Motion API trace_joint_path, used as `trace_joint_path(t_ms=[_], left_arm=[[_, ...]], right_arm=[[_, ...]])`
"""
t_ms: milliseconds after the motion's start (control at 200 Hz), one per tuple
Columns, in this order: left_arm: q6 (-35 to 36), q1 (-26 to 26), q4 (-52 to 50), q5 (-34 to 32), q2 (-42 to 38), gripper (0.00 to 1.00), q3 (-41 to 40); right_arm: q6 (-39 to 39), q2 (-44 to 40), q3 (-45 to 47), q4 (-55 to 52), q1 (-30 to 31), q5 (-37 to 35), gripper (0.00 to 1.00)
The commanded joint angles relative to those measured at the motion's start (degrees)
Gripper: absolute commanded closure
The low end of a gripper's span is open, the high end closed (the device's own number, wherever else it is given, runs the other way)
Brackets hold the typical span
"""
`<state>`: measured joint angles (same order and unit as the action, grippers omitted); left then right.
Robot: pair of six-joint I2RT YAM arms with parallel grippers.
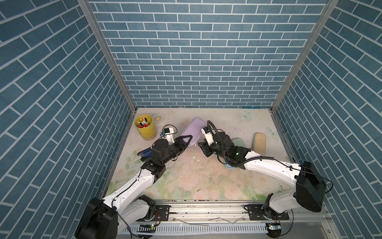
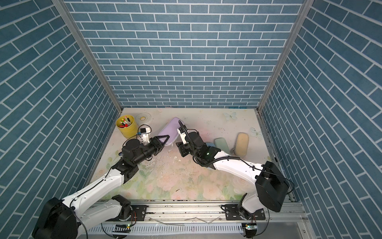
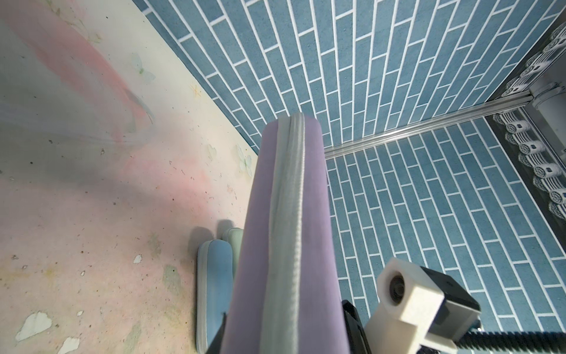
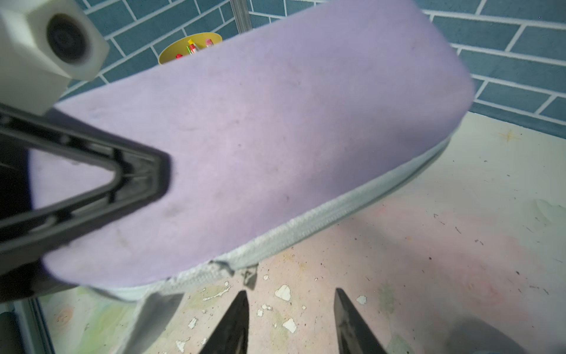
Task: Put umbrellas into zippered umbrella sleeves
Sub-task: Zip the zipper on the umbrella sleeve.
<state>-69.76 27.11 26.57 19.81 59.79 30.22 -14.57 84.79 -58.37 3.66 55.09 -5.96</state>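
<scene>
Left gripper (image 1: 187, 139) is clamped on one end of the oblong lilac fabric zip sleeve (image 1: 192, 129). We see that lilac sleeve raised clear of the floral-printed table (image 1: 206, 182), its far end pointing toward the back wall. Our right gripper (image 4: 291, 294) has its fingers apart with nothing between them, just below the small zip pull (image 4: 249, 275) on the sleeve's lower edge.

We judge the task close to its end. No loose umbrella shows in any view. The pale grey zip on the lilac sleeve reads as closed along the stretch we can see. A short grey flap hangs beside the pull, though, and we cannot tell whether the last bit is shut. What seems left is to finish or check that zip and set the sleeve down.

The light blue sleeve (image 3: 216, 275), the mint green sleeve (image 2: 221, 143) and the cream-beige sleeve (image 1: 259, 143) lie closed on the table's right side. We cannot see inside any of them, so umbrellas within are our inference. The round yellow plastic cup (image 1: 145, 127) at the back left holds coloured pens (image 1: 143, 121).
</scene>
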Motion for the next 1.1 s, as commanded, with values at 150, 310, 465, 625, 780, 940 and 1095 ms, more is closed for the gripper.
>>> trace_joint_path(t_ms=[150,310,465,625,780,940,1095], left_arm=[[1.3,0.9,3.9,0.7,-0.1,0.78,2.3],[1.1,1.1,4.1,0.7,0.3,0.78,2.1],[0.9,1.1,3.9,0.8,0.4,0.79,2.1],[1.5,0.9,1.0,1.6,-0.5,0.8,2.5],[1.4,-1.7,-2.7,5.2,-1.8,0.83,2.5],[2.5,-4.3,-6.9,13.3,-2.1,0.86,4.2],[4.4,-7.5,-11.6,16.6,-4.0,0.89,4.2]], right_arm=[[3.8,2.3,-2.7,5.7,0.4,-1.3,0.58],[4.2,2.9,-3.1,8.3,0.5,-0.8,0.62],[5.3,3.2,-2.9,9.2,0.4,-1.1,0.78],[8.4,1.9,-1.7,8.7,-0.2,-4.9,0.99],[10.2,0.5,0.7,8.3,-4.4,-4.9,1.0],[12.7,0.5,0.7,7.2,-9.9,-3.8,1.0],[14.2,0.2,-0.9,5.6,-12.4,-2.9,1.0]])
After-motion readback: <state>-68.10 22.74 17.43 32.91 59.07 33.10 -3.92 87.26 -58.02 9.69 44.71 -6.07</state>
